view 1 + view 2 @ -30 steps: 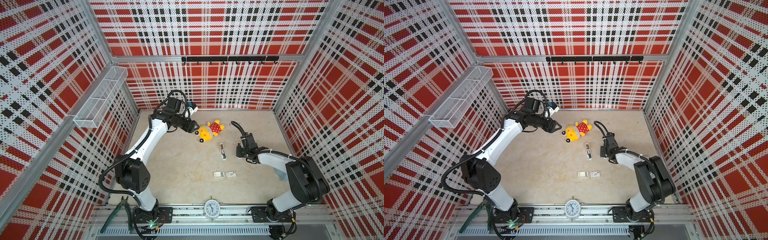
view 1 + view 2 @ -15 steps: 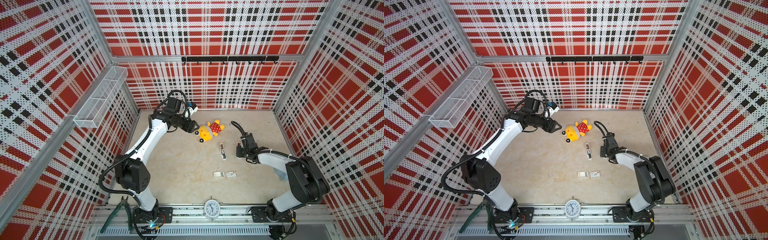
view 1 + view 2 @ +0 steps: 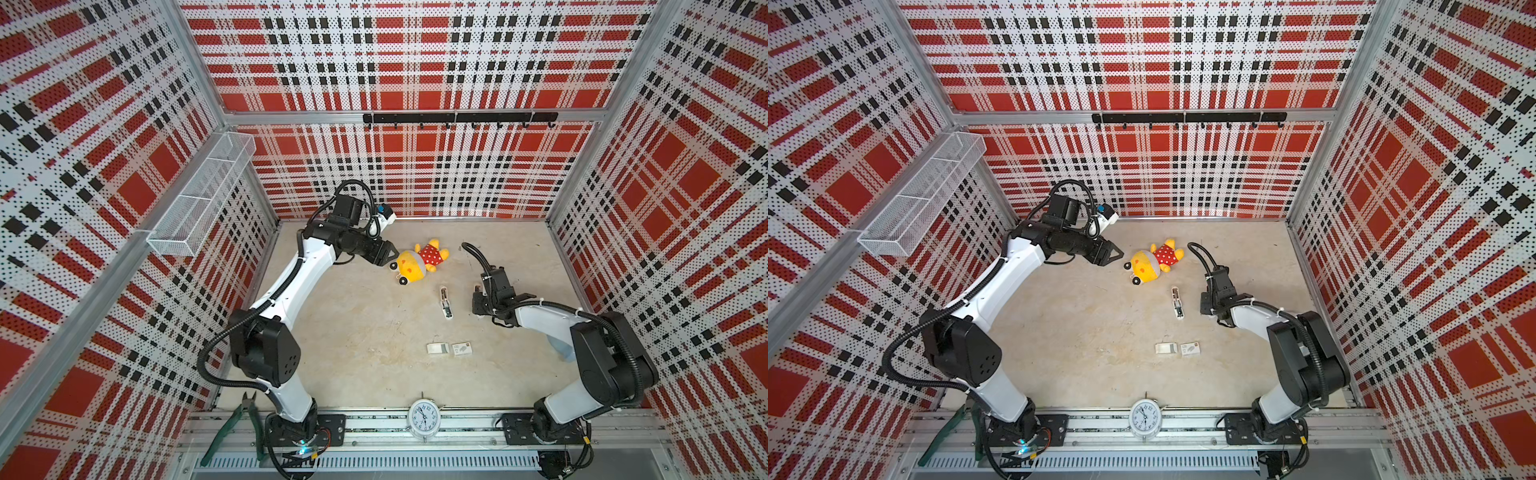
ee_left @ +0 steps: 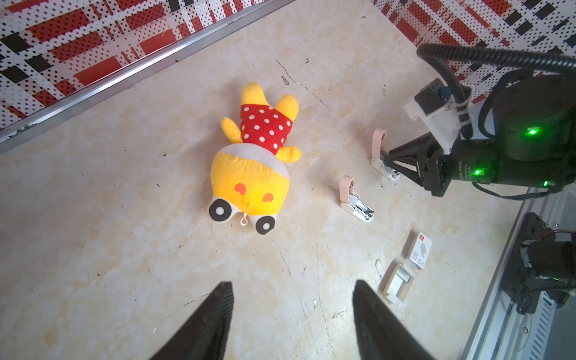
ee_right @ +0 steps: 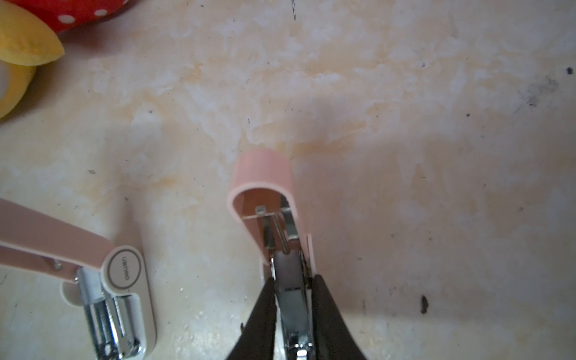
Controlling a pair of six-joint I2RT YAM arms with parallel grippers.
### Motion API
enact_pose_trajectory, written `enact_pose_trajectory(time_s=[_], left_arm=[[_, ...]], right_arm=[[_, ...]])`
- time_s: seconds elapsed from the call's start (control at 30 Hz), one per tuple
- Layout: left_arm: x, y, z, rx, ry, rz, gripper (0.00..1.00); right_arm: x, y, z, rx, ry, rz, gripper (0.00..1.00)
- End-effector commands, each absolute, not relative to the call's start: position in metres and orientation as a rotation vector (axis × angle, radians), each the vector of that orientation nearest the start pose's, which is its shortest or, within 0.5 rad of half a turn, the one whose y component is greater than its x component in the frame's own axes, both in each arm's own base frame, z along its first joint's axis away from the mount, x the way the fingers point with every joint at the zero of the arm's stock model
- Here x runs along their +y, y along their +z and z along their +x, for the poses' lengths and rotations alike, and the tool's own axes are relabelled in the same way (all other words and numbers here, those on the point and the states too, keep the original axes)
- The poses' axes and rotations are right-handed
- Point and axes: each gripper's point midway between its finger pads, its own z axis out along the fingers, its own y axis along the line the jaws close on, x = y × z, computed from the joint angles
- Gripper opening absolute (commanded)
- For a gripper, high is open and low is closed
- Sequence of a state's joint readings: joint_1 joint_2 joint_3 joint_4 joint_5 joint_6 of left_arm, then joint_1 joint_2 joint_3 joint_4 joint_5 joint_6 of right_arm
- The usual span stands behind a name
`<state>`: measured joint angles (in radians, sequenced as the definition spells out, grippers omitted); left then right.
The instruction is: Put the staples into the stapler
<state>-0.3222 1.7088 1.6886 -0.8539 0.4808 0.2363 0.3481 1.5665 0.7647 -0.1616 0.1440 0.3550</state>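
Observation:
A pink-lidded stapler [image 5: 265,174] stands on the table with its lid swung up and its metal track bare. My right gripper [image 5: 293,279] is shut on that track, one finger against each side; the left wrist view shows the same stapler [image 4: 378,141]. A second open pink stapler [image 3: 445,302] lies just left of it, untouched. A grey strip of staples [image 4: 403,275] lies in an open white tray [image 3: 438,348] nearer the front. My left gripper [image 4: 293,285] hangs open and empty at the back left, beside the plush toy.
A yellow plush toy [image 3: 419,262] in a red dotted shirt lies at the back middle. A small white box [image 3: 462,348] with a grey print sits beside the tray. A white alarm clock [image 3: 423,417] and green pliers [image 3: 232,424] rest on the front rail.

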Motion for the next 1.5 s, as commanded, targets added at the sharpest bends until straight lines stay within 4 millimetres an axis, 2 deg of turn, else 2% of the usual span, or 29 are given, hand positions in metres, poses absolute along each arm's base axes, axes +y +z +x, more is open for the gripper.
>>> enact_pose_trajectory(time_s=[0.0, 0.2, 0.37, 0.67, 0.8, 1.03, 1.47], left_arm=[[-0.218, 0.262, 0.398, 2.232, -0.616, 0.875, 0.65], [-0.218, 0.262, 0.398, 2.234, -0.615, 0.875, 0.64], [-0.218, 0.264, 0.399, 2.226, -0.608, 0.879, 0.65], [-0.218, 0.267, 0.398, 2.217, -0.608, 0.881, 0.65], [-0.217, 0.267, 0.397, 2.217, -0.607, 0.883, 0.65], [-0.217, 0.267, 0.396, 2.215, -0.607, 0.883, 0.64], [-0.218, 0.265, 0.396, 2.223, -0.609, 0.88, 0.65]], right_arm=[[0.102, 0.042, 0.362, 2.509, 0.087, 0.066, 0.24], [0.1, 0.047, 0.362, 2.484, 0.093, 0.072, 0.28], [0.102, 0.059, 0.362, 2.435, 0.126, 0.079, 0.32], [0.111, 0.09, 0.368, 2.379, 0.183, 0.034, 0.28], [0.119, 0.088, 0.37, 2.395, 0.227, -0.001, 0.25], [0.127, 0.084, 0.374, 2.397, 0.259, -0.027, 0.27], [0.124, 0.068, 0.376, 2.434, 0.223, -0.033, 0.29]])
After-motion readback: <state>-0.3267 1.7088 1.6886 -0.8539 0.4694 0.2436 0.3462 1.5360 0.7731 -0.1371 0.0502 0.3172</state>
